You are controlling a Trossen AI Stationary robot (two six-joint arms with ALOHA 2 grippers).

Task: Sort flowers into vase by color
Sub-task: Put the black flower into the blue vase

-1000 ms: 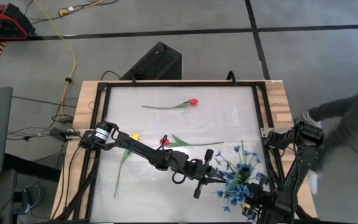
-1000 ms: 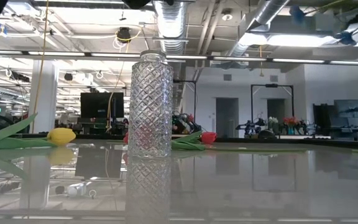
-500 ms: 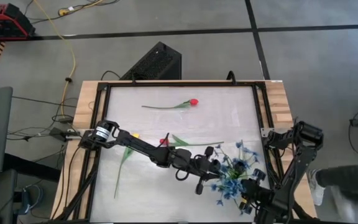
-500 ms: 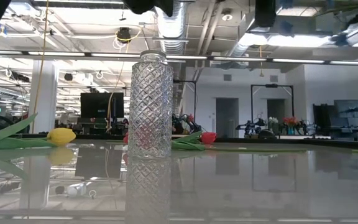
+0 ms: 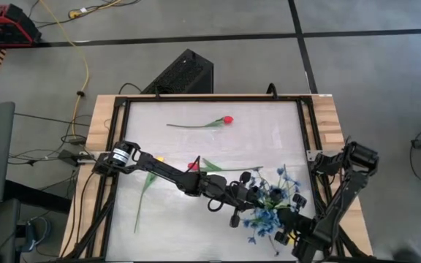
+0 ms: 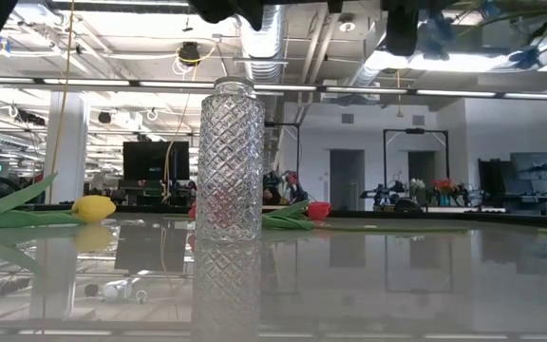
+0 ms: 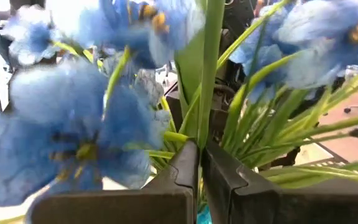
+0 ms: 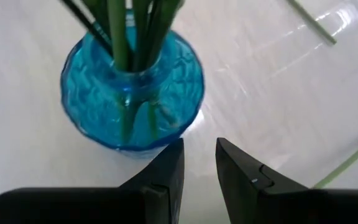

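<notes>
A bushy spray of blue flowers (image 5: 272, 208) stands with its green stems in a blue glass vase (image 8: 132, 93) at the table's near right. My left gripper (image 7: 199, 148) reaches level into the spray from the left and is shut on one stem. My right gripper (image 8: 199, 146) is open, tilted down just beside the vase's foot, with nothing between its fingers. One red tulip (image 5: 225, 119) lies at the far side. A second red tulip (image 5: 193, 166) and a yellow tulip (image 5: 157, 159) lie mid-table. A clear cut-glass vase (image 6: 229, 157) stands upright. My left gripper pinches one upright green stem (image 7: 205, 118) of the blue spray between its two fingertips (image 7: 188, 163). The fingers come level from the table's left and lie across the stem. The stem stands upright, with its lower end in the blue vase and blossoms all around the fingers.
The long stems of the loose tulips lie flat across the table's middle and left. A black frame (image 5: 115, 131) runs around the tabletop. A dark box (image 5: 183, 71) stands on the floor behind the far edge, with cables at the left.
My right arm has swung down and in toward the blue spray at the table's near right. The spray's blossoms have swung a little toward the table's left, with my left gripper still shut on the stem. A person at the right has moved out of view.
</notes>
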